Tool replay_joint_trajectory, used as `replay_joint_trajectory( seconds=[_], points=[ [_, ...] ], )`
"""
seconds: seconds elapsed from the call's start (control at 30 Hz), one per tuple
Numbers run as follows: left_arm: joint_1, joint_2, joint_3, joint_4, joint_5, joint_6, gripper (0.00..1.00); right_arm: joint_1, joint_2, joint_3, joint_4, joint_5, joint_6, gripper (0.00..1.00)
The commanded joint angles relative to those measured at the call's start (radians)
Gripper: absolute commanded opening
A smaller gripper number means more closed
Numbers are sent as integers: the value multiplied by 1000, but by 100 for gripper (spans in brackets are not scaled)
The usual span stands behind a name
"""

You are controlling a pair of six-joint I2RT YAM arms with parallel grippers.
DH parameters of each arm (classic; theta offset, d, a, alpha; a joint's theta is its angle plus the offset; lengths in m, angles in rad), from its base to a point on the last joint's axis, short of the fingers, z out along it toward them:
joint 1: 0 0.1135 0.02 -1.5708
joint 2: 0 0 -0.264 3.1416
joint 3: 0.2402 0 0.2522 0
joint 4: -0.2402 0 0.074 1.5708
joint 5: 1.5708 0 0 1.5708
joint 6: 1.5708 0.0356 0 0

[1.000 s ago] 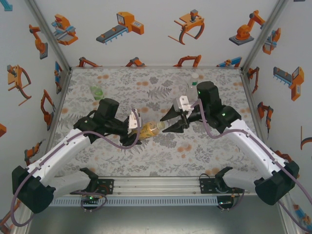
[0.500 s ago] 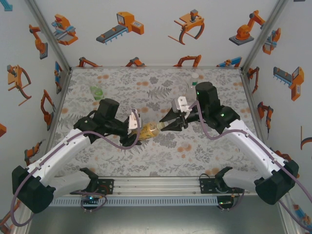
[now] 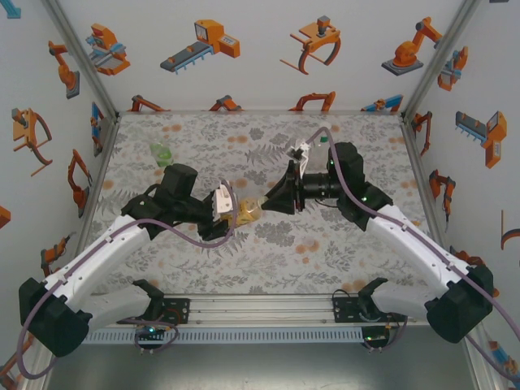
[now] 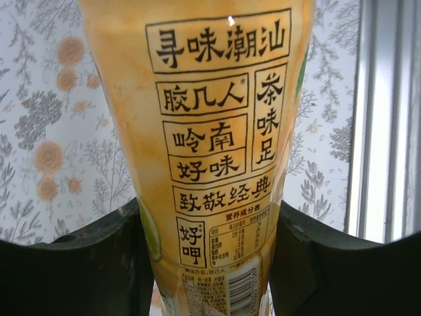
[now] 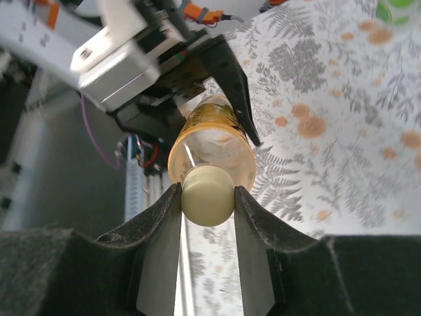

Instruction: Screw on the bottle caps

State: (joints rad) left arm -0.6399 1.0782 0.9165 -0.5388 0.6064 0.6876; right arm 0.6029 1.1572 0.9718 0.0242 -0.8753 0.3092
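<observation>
1. Bottle first: the amber-yellow bottle (image 3: 248,213) is held in the air over the middle of the table (image 3: 203,268) and does not touch it.
2. Its long axis lies almost level. In the top view it runs from left to right, and the neck end points to the right and a little toward the far wall.
3. In the left wrist view the label of the amber-yellow bottle (image 4: 217,164) faces the camera, with printed characters in boxes, and the body comes toward the camera up the picture.
4. In the right wrist view the amber-yellow bottle (image 5: 212,148) is seen end-on, with its neck end pointing straight at the camera.
5. The pale yellow cap (image 5: 208,195) sits at this neck end, in line with the bottle's axis. How far it is screwed on, I cannot tell.
6. The right gripper (image 5: 208,197) is clenched on the pale yellow cap, with one finger touching each side of it.
7. The left gripper (image 4: 207,220) grasps the amber-yellow bottle around its body, and its two dark fingers press on the label sides.
8. In the top view the left gripper (image 3: 230,214) and the right gripper (image 3: 266,203) face each other, with the bottle between them.
9. The green bottle (image 3: 160,153) stands upright on the table at the far left, well apart from both grippers.
</observation>
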Motion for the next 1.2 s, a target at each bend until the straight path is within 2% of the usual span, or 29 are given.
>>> replay_joint_trajectory(
  seconds=[0.0, 0.13, 0.23, 0.37, 0.57, 0.67, 0.83, 1.03, 1.17],
  points=[
    [-3, -15, 9, 63, -49, -12, 0, 19, -13, -19, 76, 158, 426, 0],
    [-4, -13, 7, 82, -123, -28, 0, 29, -10, -32, -5, 269, 671, 0],
    [-3, -9, 5, 95, -175, -44, 0, 29, -2, -52, -14, 295, 846, 0],
    [-4, 1, 5, 108, -236, -64, 0, 29, 10, -42, -104, 313, 881, 0],
    [-3, 6, 7, 111, -231, -66, 1, 29, 78, -12, -86, 259, 910, 0],
    [-3, 2, 4, 110, -228, -61, 0, 29, 85, 6, -112, 269, 885, 0],
    [-4, -8, -2, 107, -181, -44, 0, 29, 85, 44, -115, 275, 776, 11],
    [-3, -8, 1, 84, -106, -25, 1, 20, 75, 135, -176, 235, 531, 41],
    [-4, -5, 10, 61, -57, -11, 1, 12, 60, 205, -274, 216, 296, 55]
  ],
)
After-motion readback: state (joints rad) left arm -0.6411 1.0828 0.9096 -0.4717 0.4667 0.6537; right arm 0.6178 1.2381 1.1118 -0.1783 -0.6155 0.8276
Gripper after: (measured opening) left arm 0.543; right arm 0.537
